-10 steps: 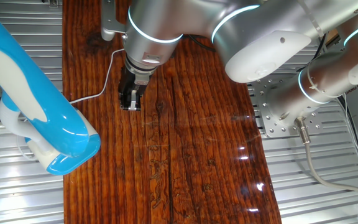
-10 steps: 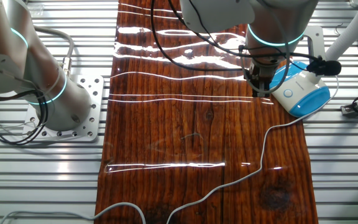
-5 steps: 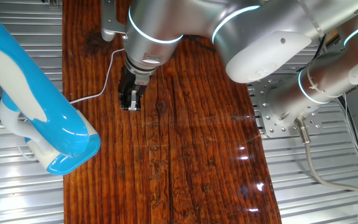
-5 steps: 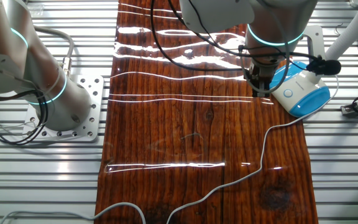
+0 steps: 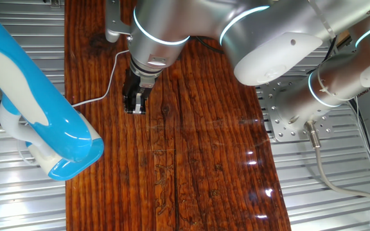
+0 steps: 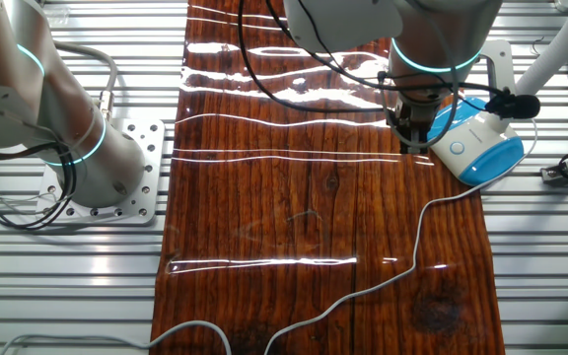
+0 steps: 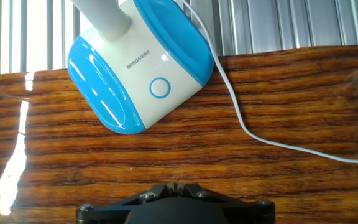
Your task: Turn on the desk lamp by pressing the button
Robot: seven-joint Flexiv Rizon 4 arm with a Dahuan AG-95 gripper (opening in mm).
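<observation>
The desk lamp (image 5: 37,96) has a thick sky-blue and white body that leans over the left of the wooden board. Its rounded white and blue base (image 7: 138,68) shows in the hand view, with a round ring button (image 7: 160,88) on top. The base also shows in the other fixed view (image 6: 476,148). My gripper (image 7: 178,184) is shut and empty, its fingertips touching each other. It hangs low over the wood, short of the base, with the button ahead of it. In the fixed views the gripper (image 5: 133,106) (image 6: 414,143) points down beside the base. A thin white cord (image 7: 247,124) runs off to the right.
The wooden board (image 6: 314,197) lies on a ribbed metal table (image 6: 540,276). The cord (image 6: 412,247) snakes across the board's near part. My silver arm (image 6: 57,138) stands on a mounting plate at the left. A dark bundle of cables hangs in front of the lamp.
</observation>
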